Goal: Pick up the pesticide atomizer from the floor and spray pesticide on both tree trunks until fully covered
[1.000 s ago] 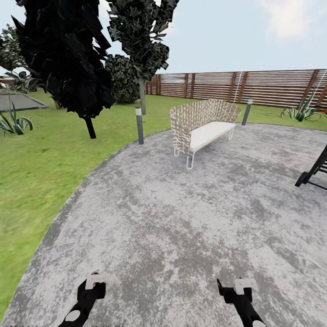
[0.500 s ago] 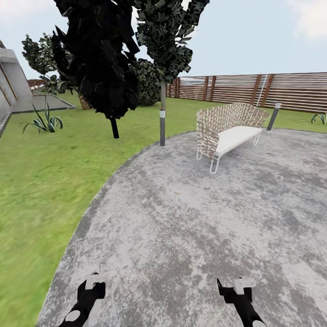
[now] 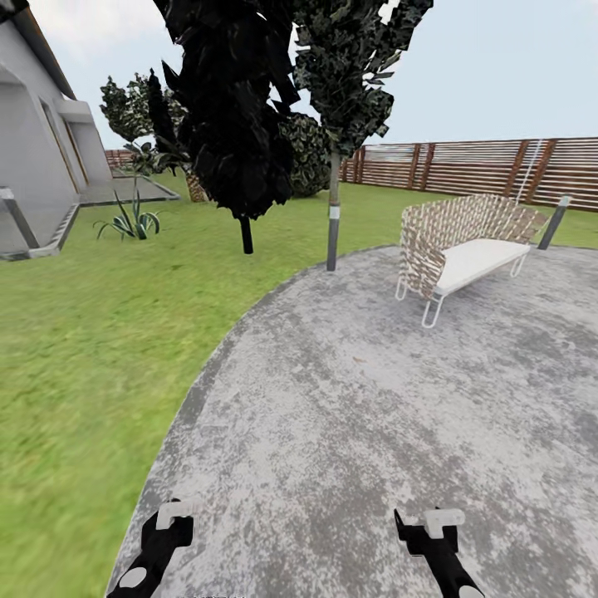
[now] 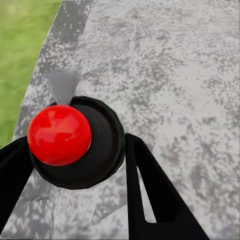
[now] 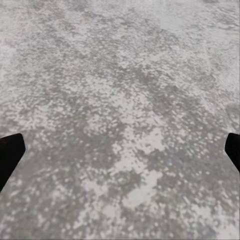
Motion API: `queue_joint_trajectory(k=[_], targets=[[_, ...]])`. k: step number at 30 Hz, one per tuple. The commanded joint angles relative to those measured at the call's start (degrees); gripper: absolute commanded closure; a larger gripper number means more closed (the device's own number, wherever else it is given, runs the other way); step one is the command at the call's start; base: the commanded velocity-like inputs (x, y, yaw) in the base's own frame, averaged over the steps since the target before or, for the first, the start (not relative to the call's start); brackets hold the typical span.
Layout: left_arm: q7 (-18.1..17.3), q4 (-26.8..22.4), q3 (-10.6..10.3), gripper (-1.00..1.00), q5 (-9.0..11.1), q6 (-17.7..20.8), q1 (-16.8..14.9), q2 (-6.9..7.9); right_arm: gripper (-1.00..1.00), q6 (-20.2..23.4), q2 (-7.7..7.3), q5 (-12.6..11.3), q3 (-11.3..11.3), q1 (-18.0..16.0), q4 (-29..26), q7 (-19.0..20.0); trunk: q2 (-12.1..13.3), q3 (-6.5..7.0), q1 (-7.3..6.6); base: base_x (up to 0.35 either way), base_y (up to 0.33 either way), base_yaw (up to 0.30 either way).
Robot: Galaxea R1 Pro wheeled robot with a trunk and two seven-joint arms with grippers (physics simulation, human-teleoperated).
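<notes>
Two arms hang low at the bottom of the head view, the left claw and the right claw both over the grey floor and only the left one carrying anything. In the right wrist view the two dark fingertips sit at opposite edges with bare paving between them, so that claw is spread wide. In the left wrist view black fingers also stand apart, with a red ball in a black cup showing between them; it is the top of the pesticide atomizer, held in that claw.

No pesticide atomizer can be picked out on the paving in front, and no thick pale trunk either. What stands ahead is the green lawn, two thin-stemmed dark-leaved trees, a grey bollard light at the paving's edge, a woven garden seat with a white cushion, the slatted wooden fence and the white house at the far left.

My reading is that the carrying step is in hand: the robot is turning towards a tree with the bottle. The next move likely calls for turning or driving up to a tree, then stopping close enough to spray its trunk with the held atomizer.
</notes>
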Motion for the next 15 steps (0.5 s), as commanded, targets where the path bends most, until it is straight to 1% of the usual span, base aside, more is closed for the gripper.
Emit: queue_joint_trajectory(k=[1,9,15], targets=[[0.0,0.0,0.0,1.00,0.0,0.0,0.0,0.00,-1.00,0.0,0.01,0.0,0.0,0.0,0.0,0.0,0.0,0.02,0.00,0.000,0.000,0.272],[0.0,0.0,0.0,1.00,0.0,0.0,0.0,0.00,-1.00,0.0,-0.08,0.0,0.0,0.0,0.0,0.0,0.0,0.19,0.00,0.000,0.000,0.275],[0.0,0.0,0.0,1.00,0.0,0.0,0.0,0.00,-1.00,0.0,-0.08,0.1,-0.1,0.0,0.0,0.0,0.0,0.53,0.00,0.000,0.000,0.229]])
